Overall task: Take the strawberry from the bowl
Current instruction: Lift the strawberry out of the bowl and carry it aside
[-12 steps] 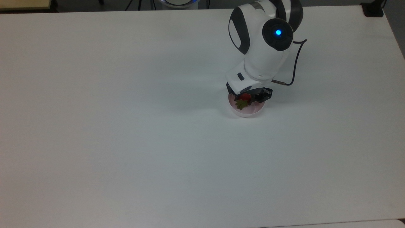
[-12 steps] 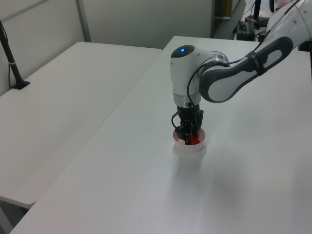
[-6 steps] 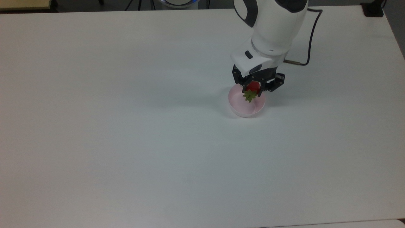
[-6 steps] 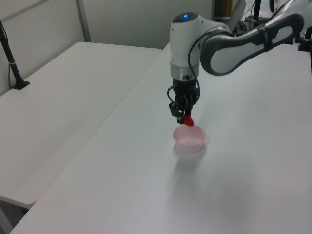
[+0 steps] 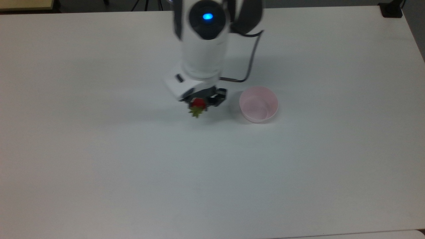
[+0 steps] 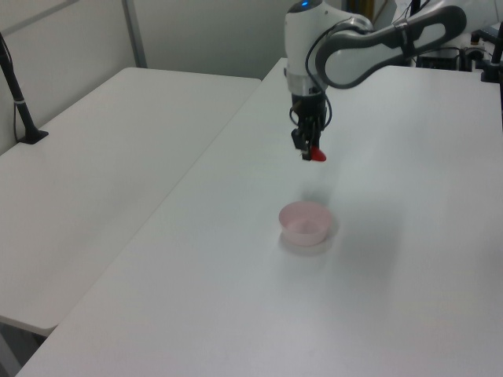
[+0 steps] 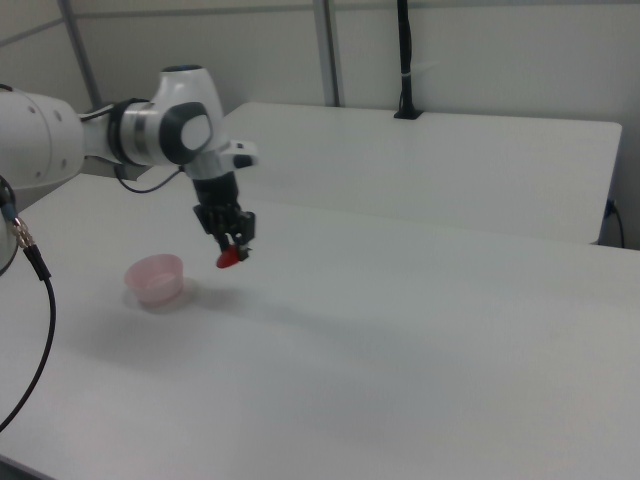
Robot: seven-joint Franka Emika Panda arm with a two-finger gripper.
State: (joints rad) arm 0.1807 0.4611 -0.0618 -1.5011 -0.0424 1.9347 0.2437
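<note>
The black two-finger gripper (image 5: 198, 103) on the white Franka arm (image 5: 205, 49) is clamped on the small glossy red strawberry with olive-green leafy cap (image 5: 197, 106), fingers narrow w/ the fruit pinched between them. Berry hangs in the air, red end pointing down toward the white matte table (image 5: 132, 166), well above it in the left view (image 6: 315, 154) and the right view (image 7: 230, 258). The small round pale pink plastic bowl (image 5: 258, 104) sits apart from the berry, to the top view's right, and holds nothing; also seen at (image 6: 305, 222) and (image 7: 154, 277).

So pickup looks done, approx. all that's left is keeping hold.

Risks from here, as I judge them:

1. Slip. Glossy skin + tapered shape means the fingers likely hold on a slope, not flat faces. Berry pokes out below the tips, so the grip seems to be near 1 end. Fast sideways travel or a hard stop could swing it and squeeze it out.
2. Rotation in the grip. W/ 2 narrow contact spots it can pivot, cap swinging round, then drop.
3. Drop outcome: it'd hit bare table and prob. roll, since it's round-ish w/ nothing nearby to stop it.
4. Over-squeeze: can't tell how hard or soft the fruit is; if soft, more force would deform it.

Cable (image 5: 249, 59) loops off the wrist; a snag looks unlikely but twisting the wrist further could tug it.
</note>
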